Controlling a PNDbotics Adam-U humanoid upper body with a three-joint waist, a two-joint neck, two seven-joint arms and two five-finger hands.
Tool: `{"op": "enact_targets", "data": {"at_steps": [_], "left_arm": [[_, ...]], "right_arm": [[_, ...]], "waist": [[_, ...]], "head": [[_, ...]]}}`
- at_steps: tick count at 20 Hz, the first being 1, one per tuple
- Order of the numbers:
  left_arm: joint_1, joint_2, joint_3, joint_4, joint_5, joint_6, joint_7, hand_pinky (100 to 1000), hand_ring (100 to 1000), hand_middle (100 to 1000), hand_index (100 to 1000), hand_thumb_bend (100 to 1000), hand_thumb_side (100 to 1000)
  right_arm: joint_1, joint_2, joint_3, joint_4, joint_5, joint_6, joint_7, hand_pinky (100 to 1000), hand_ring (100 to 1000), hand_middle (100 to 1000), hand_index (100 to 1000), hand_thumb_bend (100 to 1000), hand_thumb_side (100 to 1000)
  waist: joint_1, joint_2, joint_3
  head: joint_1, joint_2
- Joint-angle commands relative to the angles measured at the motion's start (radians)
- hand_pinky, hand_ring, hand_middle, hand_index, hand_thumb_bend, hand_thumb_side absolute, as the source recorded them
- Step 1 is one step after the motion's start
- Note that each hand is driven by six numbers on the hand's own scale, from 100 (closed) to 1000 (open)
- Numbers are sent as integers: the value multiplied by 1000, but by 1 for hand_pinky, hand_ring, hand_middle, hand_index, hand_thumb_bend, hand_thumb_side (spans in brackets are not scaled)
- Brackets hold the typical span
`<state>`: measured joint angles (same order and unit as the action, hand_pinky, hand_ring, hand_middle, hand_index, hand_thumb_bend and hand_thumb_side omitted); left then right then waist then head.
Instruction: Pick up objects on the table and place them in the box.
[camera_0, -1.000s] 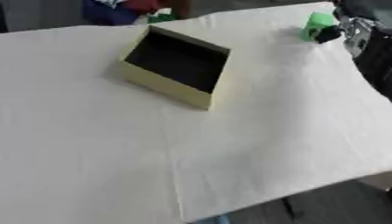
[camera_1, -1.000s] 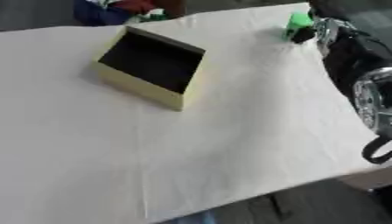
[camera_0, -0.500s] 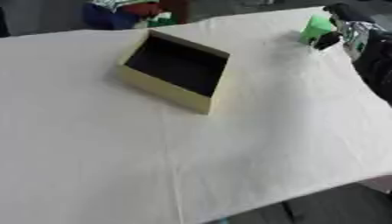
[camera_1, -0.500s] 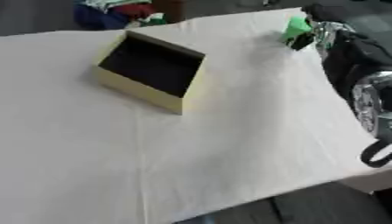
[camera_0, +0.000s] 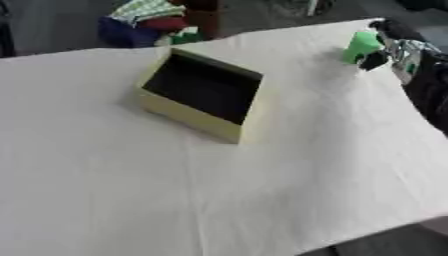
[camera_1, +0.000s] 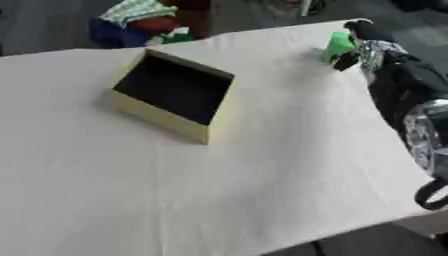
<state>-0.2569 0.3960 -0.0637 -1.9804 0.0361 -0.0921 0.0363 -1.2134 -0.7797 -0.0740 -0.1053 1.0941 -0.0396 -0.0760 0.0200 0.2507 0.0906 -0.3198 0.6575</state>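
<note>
The right hand (camera_1: 357, 44) has its fingers curled around a green block (camera_1: 336, 46) at the bench's (camera_0: 262, 200) far right corner. The block looks light, stiff and smooth, best gripped across its sides. The yellow box (camera_0: 199, 96) stands well apart, open and empty.

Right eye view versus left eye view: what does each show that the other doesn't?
Only the right eye view shows the long run of the right arm down to a silver joint near the lower right edge. The left eye view shows nothing of its own; its arm is cut at the right edge. Both show the yellow box, dark inside, on the white table, and the right robot hand at the green object near the far right corner.
</note>
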Motion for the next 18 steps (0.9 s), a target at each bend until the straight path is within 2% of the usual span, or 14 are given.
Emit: {"op": "enact_targets", "data": {"at_steps": [1, 12, 16, 18], "left_arm": [[-7, 22, 3, -20, 8, -3, -5, 716, 532, 495, 817, 100, 758], [-7, 14, 2, -20, 13, -7, -12, 717, 531, 492, 817, 100, 761], [-7, 13, 2, -20, 15, -8, -14, 718, 531, 491, 817, 100, 761], [-8, 12, 2, -20, 16, -8, -14, 718, 531, 491, 817, 100, 762]], "right_arm": [[-14, -31, -5, -24, -3, 3, 1, 885, 1000, 930, 1000, 152, 191], [-7, -15, 2, -8, -19, 24, 10, 878, 1000, 901, 1000, 116, 196], [-3, -9, 9, 2, -23, 35, -2, 854, 987, 830, 947, 106, 161], [-2, -6, 14, 5, -20, 41, -21, 831, 952, 770, 896, 118, 104]], "waist": [[2, -12, -2], [17, -1, 3], [19, 1, 8], [19, 2, 8]], "head": [[-1, -16], [-9, -10], [-12, -7], [-12, -7]]}}
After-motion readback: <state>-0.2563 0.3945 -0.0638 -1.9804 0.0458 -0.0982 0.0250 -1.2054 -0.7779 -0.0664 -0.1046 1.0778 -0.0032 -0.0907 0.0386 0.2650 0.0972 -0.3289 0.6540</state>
